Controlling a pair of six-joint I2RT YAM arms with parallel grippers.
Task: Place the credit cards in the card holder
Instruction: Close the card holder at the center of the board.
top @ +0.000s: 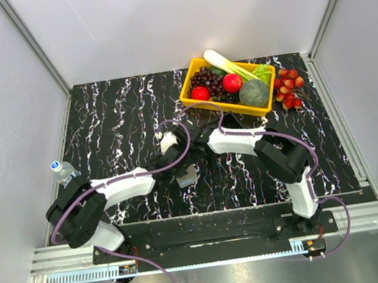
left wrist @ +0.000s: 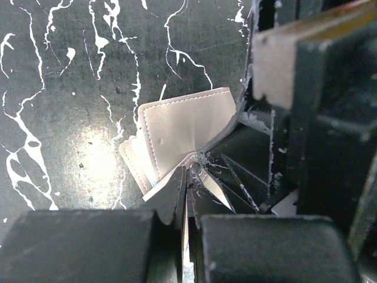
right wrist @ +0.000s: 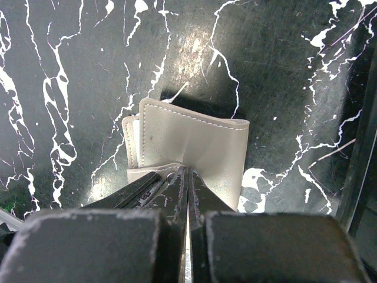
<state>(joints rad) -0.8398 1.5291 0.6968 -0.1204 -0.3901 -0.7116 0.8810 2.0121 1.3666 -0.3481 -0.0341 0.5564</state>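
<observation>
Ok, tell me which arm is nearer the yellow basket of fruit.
Right. The right arm bends just on the near side of the yellow basket. The left arm lies further off, to the basket's near left, beside the water bottle.

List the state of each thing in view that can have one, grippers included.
card holder: flaps bent apart, pinched at its edge by both grippers.
left gripper: shut on the card holder.
right gripper: shut on the card holder.
credit cards: none clearly visible.
water bottle: standing, cap on.
yellow basket: full of produce.
</observation>
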